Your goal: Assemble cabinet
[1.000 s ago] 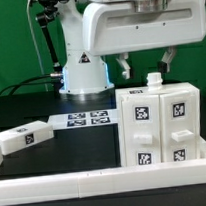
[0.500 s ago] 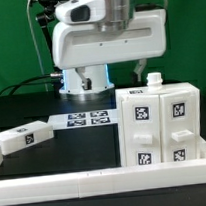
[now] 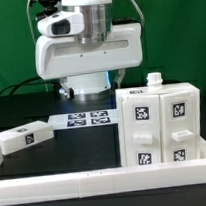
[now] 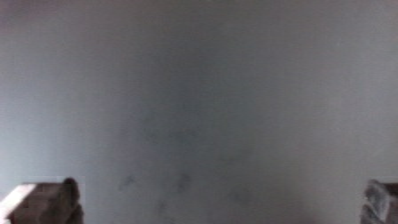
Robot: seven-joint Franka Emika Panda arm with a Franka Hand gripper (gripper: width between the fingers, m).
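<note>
Pincer being drawn away from the cabinet, jaws spread wide and empty.

The white plastic boxy cabinet (image 3: 161, 126), with two tagged doors, is being left standing by the bench's front edge toward the exterior view's right, against a low white rail (image 3: 57, 181). The two-finger pincer (image 4: 214, 203), above it a second ago, is being swung toward the exterior view's left with nothing between its fingers, so a release is being judged complete. Bare black bench (image 3: 27, 115) is being left free around the flat white marker board (image 3: 89, 118) and the loose long white panel (image 3: 22, 138).
</note>
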